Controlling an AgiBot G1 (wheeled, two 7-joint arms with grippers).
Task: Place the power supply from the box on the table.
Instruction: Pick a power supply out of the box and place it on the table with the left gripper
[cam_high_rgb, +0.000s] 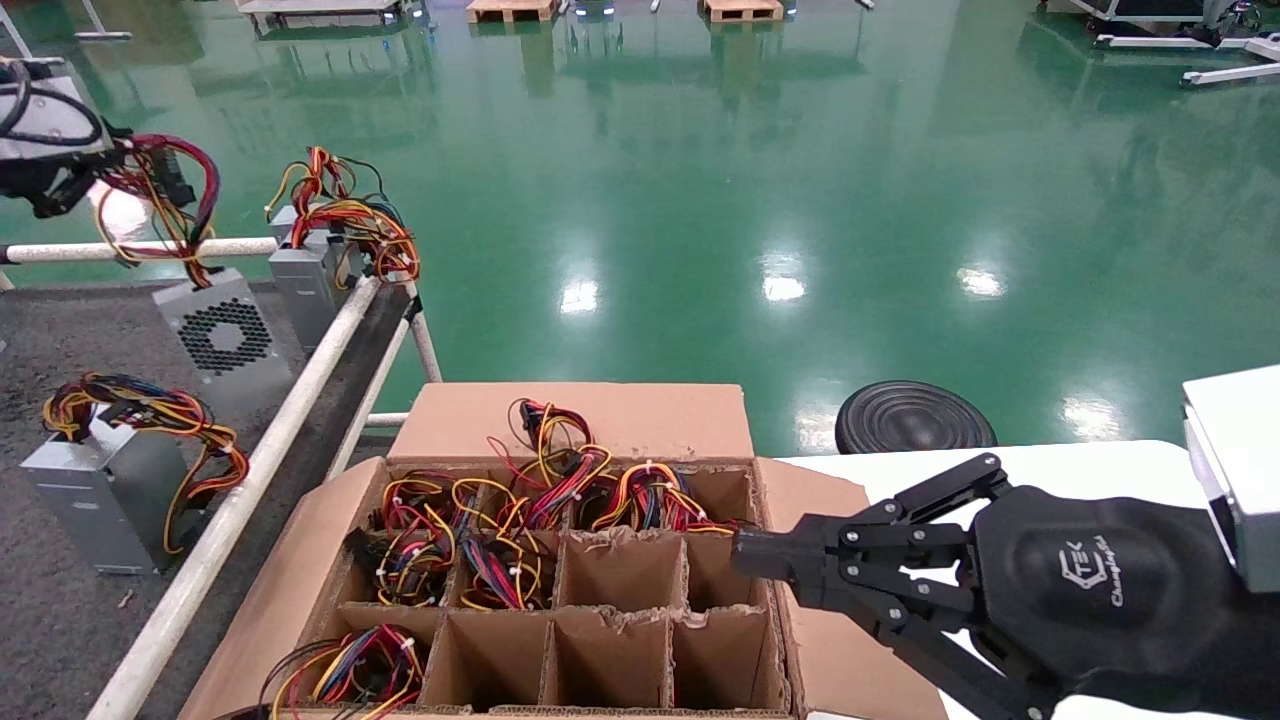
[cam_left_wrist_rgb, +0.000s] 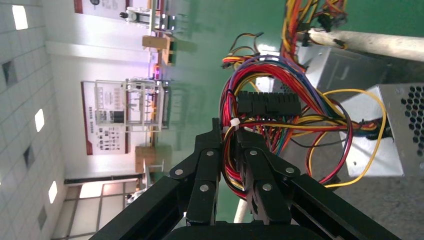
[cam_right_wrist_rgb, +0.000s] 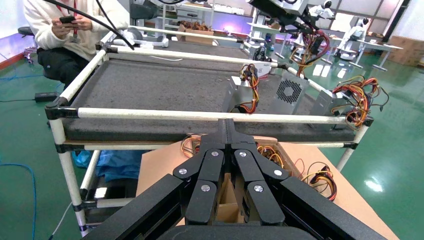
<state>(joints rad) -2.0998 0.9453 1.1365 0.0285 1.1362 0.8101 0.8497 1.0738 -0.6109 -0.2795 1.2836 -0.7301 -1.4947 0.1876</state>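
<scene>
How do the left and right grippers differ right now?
The left gripper is clamped on the wires of the power supply by the table; the right gripper holds nothing. The left is away from the box; the right hovers at its right edge. Both are shut.

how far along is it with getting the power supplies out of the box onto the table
Done: three earlier units stand on the table. In hand: the left gripper, shut on the wire bundle, holds the power supply, tilted, low over the table. Left: the box holds more wire bundles in several cells. The right gripper hangs shut beside the box.
</scene>
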